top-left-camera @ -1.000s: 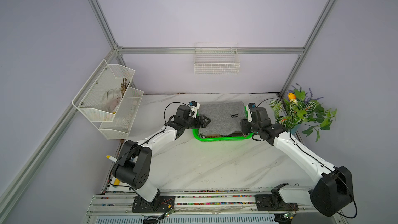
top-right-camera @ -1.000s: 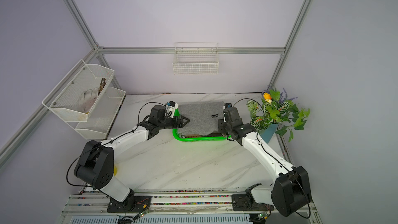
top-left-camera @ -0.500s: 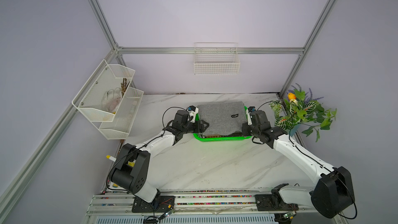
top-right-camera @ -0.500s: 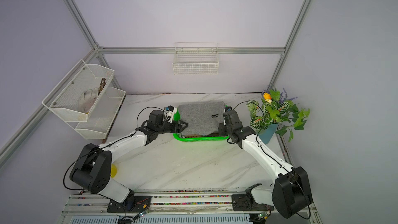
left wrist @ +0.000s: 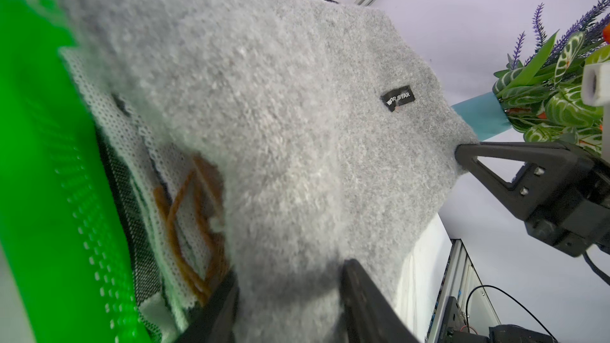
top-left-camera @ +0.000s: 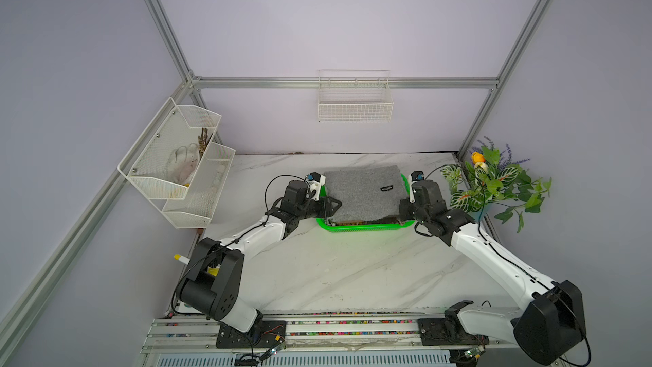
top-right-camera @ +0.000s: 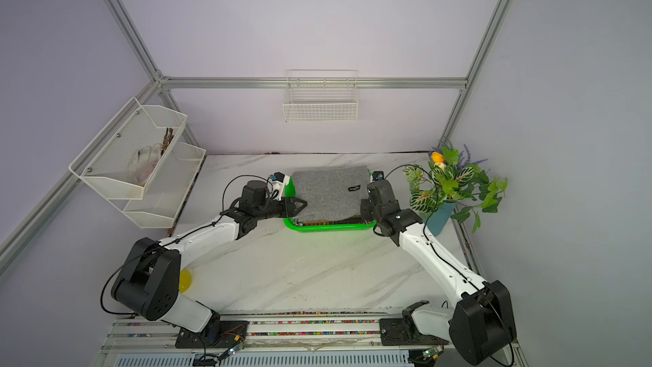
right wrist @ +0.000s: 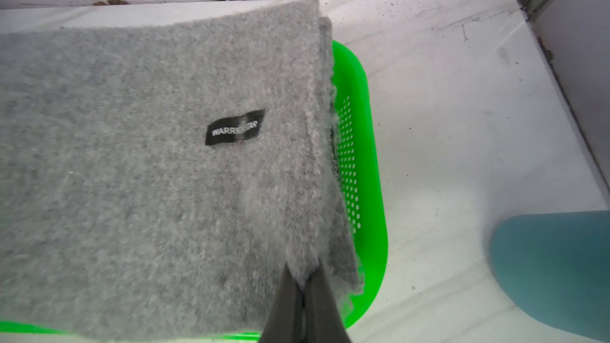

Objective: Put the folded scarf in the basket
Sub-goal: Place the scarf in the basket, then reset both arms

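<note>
spanning the basket (top-left-camera: 360,228), the scarf (top-left-camera: 363,192) lies flat over mesh cloth (left wrist: 109,120) inside it, near corners at the two pincers. the right pincer (right wrist: 302,273) is clamped tight on a thin pinch of its corner. the left pincer (left wrist: 290,272) straddles the other corner, jaws apart; i cannot tell whether it bites. my worry: the right hold seems to catch only upper layers, so a lift could peel the fold open, or leave an edge draped over the rim onto the tabletop (top-left-camera: 352,270).

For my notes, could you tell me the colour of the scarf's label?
The label is black with white lettering; right wrist view.
</note>
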Available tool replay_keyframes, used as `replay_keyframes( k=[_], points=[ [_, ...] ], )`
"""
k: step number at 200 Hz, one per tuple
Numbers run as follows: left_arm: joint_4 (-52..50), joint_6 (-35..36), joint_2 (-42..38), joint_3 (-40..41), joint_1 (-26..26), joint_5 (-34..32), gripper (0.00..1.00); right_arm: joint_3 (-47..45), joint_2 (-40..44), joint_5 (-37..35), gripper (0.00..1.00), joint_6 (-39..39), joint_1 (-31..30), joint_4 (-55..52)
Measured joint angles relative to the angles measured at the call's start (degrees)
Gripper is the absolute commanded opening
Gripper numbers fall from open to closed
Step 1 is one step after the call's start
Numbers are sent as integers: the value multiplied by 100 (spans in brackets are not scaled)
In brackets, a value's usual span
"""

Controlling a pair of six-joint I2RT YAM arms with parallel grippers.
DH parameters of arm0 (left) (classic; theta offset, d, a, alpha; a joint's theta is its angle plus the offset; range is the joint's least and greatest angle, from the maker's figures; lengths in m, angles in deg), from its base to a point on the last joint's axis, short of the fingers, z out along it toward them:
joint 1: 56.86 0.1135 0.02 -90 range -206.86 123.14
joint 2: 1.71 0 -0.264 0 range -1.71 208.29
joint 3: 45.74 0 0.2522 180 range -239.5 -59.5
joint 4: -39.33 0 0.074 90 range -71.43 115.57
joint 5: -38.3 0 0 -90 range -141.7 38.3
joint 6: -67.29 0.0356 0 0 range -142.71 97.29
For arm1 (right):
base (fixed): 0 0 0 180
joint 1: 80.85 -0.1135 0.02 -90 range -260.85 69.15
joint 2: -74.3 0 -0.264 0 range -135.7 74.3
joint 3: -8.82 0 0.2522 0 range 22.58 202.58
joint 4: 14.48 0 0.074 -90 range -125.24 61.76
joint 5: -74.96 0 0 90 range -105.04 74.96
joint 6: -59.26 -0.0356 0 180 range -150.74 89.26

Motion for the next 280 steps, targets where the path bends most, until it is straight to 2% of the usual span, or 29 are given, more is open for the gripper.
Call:
replay_keyframes(
  k=[20, 57, 98, 118, 120, 121, 122, 124, 145, 149, 154, 159, 162, 183, 209, 229, 239, 255, 280],
  points=[
    [85, -59, 22, 170, 0, 37, 45, 0, -271, -173, 6, -2, 0, 11],
    [369, -111, 76, 457, 2, 52, 45, -136, -553, -289, 8, -46, 2, 138],
    [382, -107, 76, 498, 2, 11, 52, -227, -551, -284, 36, -146, 2, 181],
    [212, -66, 31, 428, 2, -68, 68, -234, -367, -179, 39, -101, 4, 177],
    [201, -96, 22, 424, 2, -66, 75, -234, -337, -149, 40, -92, 4, 179],
    [179, -107, 9, 417, 2, -76, 87, -234, -326, -140, 40, -90, 4, 179],
    [166, -92, 0, 413, 2, -85, 93, -234, -313, -133, 40, -87, 4, 177],
    [131, -50, -26, 402, 2, -114, 99, -234, -269, -114, 41, -87, 4, 181],
    [-328, -24, -391, 271, 7, -321, 100, -199, 17, 70, 48, -81, -9, 140],
    [-420, -7, -494, 251, 7, -372, 100, -184, 57, 101, 51, -81, -20, 131],
    [-538, 26, -629, 232, 9, -446, 100, -168, 114, 131, 61, -74, -33, 131],
    [-658, 50, -815, 214, 9, -544, 100, -164, 186, 195, 95, -87, -48, 131],
    [-717, 72, -898, 208, 9, -595, 100, -162, 234, 223, 99, -61, -66, 116],
    [-1263, 308, -1716, 138, 7, -1235, 100, -164, 636, 382, 100, -59, -205, 7],
    [-1751, 846, -2852, 208, 7, -2800, 100, -308, 1408, 485, 100, 22, -330, 35],
    [-1556, 1410, -3657, 734, 15, -4079, 100, -850, 2072, 501, 100, 227, -330, 439],
    [-994, 1893, -3958, 1311, 31, -4535, 100, -1384, 2347, 501, 100, 452, -330, 988],
    [66, 2592, -4002, 2347, 46, -5029, 100, -2527, 2669, 476, 100, 964, -330, 2192],
    [706, 3357, -3445, 3289, 153, -5392, 100, -3963, 2524, 236, 100, 1725, -267, 3687]
  ],
)
